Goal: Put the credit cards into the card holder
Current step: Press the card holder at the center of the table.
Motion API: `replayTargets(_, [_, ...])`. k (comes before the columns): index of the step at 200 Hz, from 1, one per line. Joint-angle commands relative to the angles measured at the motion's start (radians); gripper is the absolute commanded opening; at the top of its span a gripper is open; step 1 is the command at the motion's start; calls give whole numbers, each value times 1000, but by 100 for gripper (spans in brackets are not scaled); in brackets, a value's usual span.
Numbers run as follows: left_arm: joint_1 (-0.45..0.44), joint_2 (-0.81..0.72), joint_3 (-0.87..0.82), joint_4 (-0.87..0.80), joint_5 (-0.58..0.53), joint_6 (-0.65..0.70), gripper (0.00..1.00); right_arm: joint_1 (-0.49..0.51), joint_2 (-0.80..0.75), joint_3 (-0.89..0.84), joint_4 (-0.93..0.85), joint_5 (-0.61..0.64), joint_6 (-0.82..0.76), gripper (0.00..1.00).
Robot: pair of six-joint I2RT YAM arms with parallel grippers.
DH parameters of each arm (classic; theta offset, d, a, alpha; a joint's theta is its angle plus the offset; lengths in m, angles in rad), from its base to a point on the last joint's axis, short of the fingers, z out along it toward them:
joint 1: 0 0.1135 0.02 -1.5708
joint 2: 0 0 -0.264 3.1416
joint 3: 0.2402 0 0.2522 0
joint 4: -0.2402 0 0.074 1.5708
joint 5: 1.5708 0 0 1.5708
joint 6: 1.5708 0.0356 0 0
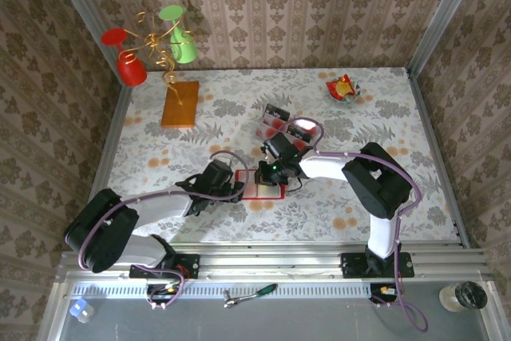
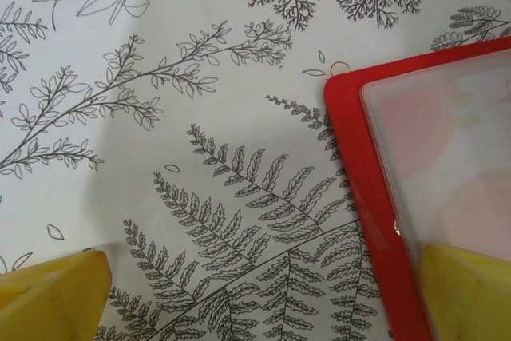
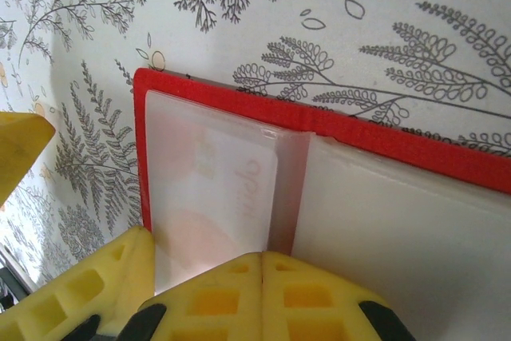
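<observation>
The red card holder (image 1: 269, 192) lies open on the table's near middle, clear pockets up. A credit card (image 3: 227, 185) with faint lettering sits inside its left pocket. My right gripper (image 3: 262, 265) is shut, its yellow fingertips pressed together over the holder's (image 3: 359, 129) centre fold, with nothing visible between them. My left gripper (image 2: 259, 297) is open wide at the holder's (image 2: 374, 213) left edge: one finger (image 2: 467, 293) rests on the clear pocket, the other finger (image 2: 48, 297) is over the tablecloth. More credit cards (image 1: 275, 120) lie just beyond the holder.
A red-yellow snack wrapper (image 1: 342, 88) lies at the back right. An orange-brown block (image 1: 180, 103) with a gold wire stand holding red and green cups (image 1: 152, 45) stands at the back left. Walls close in three sides of the table.
</observation>
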Motion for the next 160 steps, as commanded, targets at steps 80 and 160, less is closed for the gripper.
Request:
replayTargets(80, [5, -2, -25, -10, -21, -12, 100, -114, -144, 133, -282, 152, -164, 34])
replayTargets(160, [5, -7, -22, -18, -22, -10, 100, -157, -49, 406, -659, 579, -514, 37])
